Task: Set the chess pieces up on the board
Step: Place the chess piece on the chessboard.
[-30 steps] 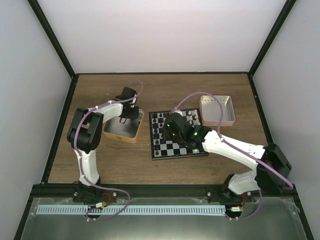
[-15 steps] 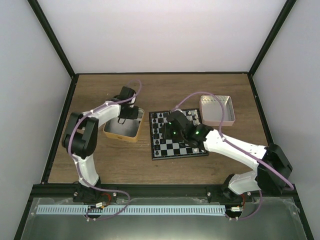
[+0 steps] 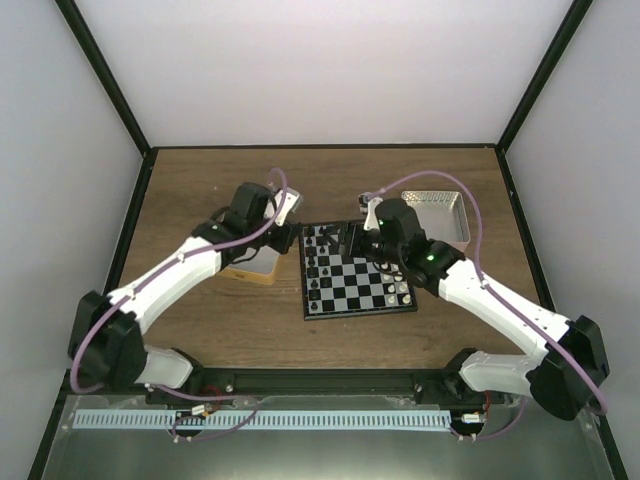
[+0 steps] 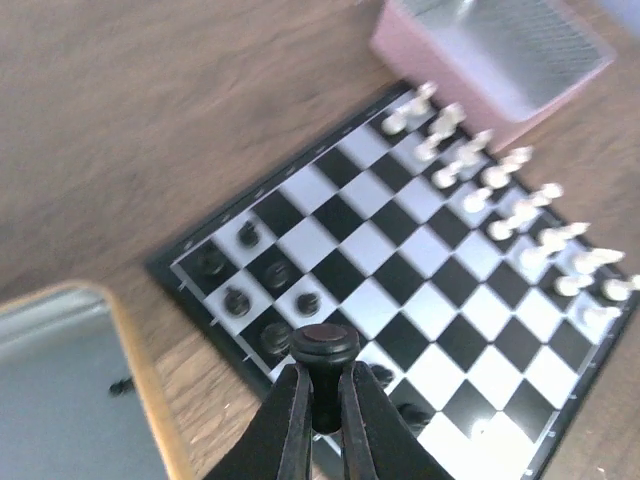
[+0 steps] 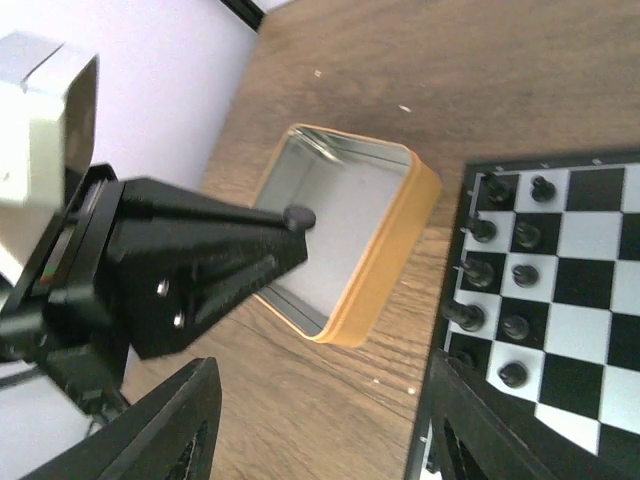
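The board (image 3: 358, 287) lies at the table's middle, with black chess pieces (image 3: 318, 262) along its left side and white ones (image 3: 398, 285) on its right. My left gripper (image 4: 322, 385) is shut on a black chess piece (image 4: 323, 348) and holds it in the air above the board's left edge (image 4: 215, 300). In the top view it (image 3: 284, 228) hangs between the yellow tin and the board. My right gripper (image 5: 320, 440) is partly open and empty, hovering over the board's far left part (image 3: 348, 238). It looks at the left gripper (image 5: 285, 228) and its held piece (image 5: 298, 217).
A yellow tin (image 3: 250, 270) sits left of the board. One small black piece (image 4: 120, 385) lies inside it (image 4: 150, 400). A pinkish metal tin (image 3: 440, 212) stands at the board's far right corner and also shows in the left wrist view (image 4: 500, 50).
My left gripper has risen out of the yellow tin with a black piece and swung right toward the board. My right gripper has risen higher above the board.
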`<action>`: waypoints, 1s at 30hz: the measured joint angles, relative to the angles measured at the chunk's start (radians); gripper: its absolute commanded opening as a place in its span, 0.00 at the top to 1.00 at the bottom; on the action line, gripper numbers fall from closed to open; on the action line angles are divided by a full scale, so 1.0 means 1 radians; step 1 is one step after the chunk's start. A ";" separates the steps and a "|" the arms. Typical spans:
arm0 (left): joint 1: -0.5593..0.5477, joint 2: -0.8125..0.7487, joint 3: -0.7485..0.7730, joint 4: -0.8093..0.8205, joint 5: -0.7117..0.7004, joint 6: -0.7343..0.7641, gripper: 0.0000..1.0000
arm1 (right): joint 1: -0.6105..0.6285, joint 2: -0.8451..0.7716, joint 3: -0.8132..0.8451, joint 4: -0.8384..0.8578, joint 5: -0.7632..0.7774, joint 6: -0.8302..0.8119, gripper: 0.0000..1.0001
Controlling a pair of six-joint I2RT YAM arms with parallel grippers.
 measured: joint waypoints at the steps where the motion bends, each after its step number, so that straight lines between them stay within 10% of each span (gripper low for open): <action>1: -0.014 -0.035 -0.021 0.029 0.019 0.016 0.96 | -0.006 -0.008 0.000 0.008 -0.014 -0.001 0.40; 17: -0.130 -0.311 -0.189 0.249 0.129 0.441 0.96 | -0.011 0.002 0.061 0.037 -0.214 -0.006 0.51; 30: -0.141 -0.321 -0.195 0.238 0.172 0.565 0.96 | -0.011 0.031 0.062 0.069 -0.299 0.005 0.85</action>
